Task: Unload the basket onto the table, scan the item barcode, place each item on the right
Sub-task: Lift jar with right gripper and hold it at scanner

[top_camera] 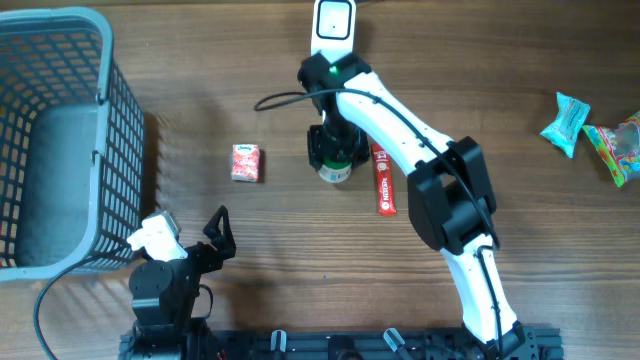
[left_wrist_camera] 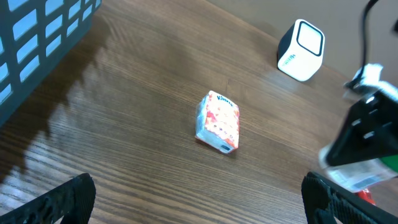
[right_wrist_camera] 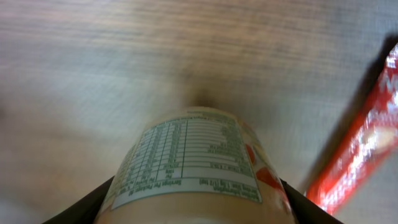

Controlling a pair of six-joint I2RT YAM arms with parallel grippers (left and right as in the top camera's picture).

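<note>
Bottle [right_wrist_camera: 186, 146] gripped within right hand [right_wrist_camera: 198, 186].

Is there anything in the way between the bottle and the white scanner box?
Nothing on the table blocks it. Between the bottle and the scanner there is only bare wood, with the right arm's own wrist above it.

A grey plastic mesh basket [top_camera: 122, 140] fills the far left corner of the brown wooden table [top_camera: 520, 60], and a white box-shaped scanner [top_camera: 333, 20] stands at the middle of the far edge. Near the table's middle the right gripper [top_camera: 334, 158] straddles a small pale bottle [top_camera: 337, 174], between a pink tissue packet [top_camera: 245, 162] and a red stick-shaped sachet [top_camera: 385, 180]. The left gripper [top_camera: 224, 232] hangs spread wide by the near edge, and a teal crinkled wrapper [top_camera: 566, 122] and a multicoloured wrapper [top_camera: 620, 148] lie by the right edge.
</note>
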